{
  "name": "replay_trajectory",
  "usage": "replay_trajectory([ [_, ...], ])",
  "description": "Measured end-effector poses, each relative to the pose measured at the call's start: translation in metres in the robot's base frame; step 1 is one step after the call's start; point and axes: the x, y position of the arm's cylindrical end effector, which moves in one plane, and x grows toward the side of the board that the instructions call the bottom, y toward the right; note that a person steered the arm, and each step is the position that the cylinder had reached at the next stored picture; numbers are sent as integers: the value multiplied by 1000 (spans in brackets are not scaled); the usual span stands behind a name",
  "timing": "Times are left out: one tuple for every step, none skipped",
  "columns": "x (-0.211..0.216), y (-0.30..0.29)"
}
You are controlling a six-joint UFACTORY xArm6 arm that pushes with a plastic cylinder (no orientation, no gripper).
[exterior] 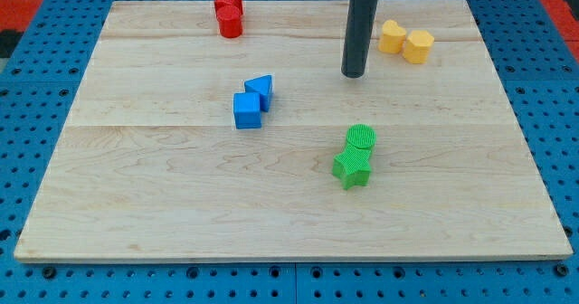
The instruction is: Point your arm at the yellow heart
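The yellow heart point(392, 36) lies near the view's top right, touching a yellow hexagonal block point(418, 46) on its right. My tip point(353, 73) rests on the wooden board, a short way to the left of and below the yellow heart, apart from it. The rod rises straight up from the tip to the view's top edge.
Two red blocks point(228, 14) sit together at the view's top left. A blue cube point(247, 110) and a blue triangular block point(261, 90) touch near the middle left. A green cylinder point(360, 139) and a green star point(351, 169) sit below my tip. The board point(136, 204) has blue pegboard around it.
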Motion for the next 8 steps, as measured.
replay_trajectory([
  [-10,18],
  [-11,19],
  [-1,28],
  [11,33],
  [12,34],
  [10,36],
  [8,36],
  [5,36],
])
